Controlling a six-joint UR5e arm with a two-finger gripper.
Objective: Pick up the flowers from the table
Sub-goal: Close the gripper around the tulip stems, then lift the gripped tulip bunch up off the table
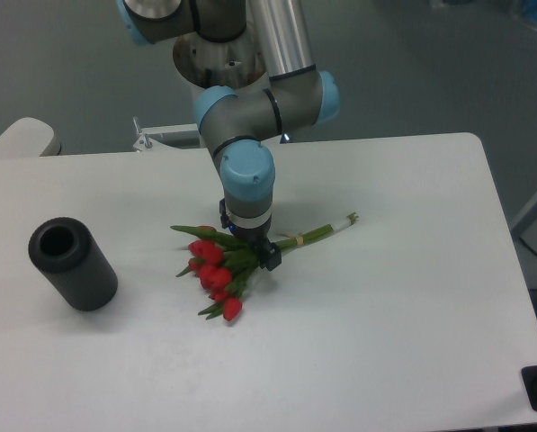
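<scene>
Right now the hand (263, 251) sits low over the flowers (228, 261), at the point where the leaves gather into the stems, just beside the pale band that binds them. Only one dark finger (271, 257) shows clearly below the blue wrist; the rest is hidden behind the arm, so I cannot tell how wide the hand stands or whether it has any hold on the stems. The flowers lie flat on the tabletop (403, 324), near its middle, red buds pointing toward the lower left and the pale stem ends reaching up to the right. A dark cylinder (71, 263) stands upright well apart at the left, out of the way.

The risks, as I judge them, come from where the hand meets the bunch. It is over the leafy part, not the bare stems, so a closing grip may catch only some leaves or a stem or two, and the bunch could slip or hang askew when lifted. Thin stems lying flush on the tabletop are hard to get fingers under; coming down too far would press into the surface, too little would pinch air. A hard squeeze could also crush the stems.
</scene>
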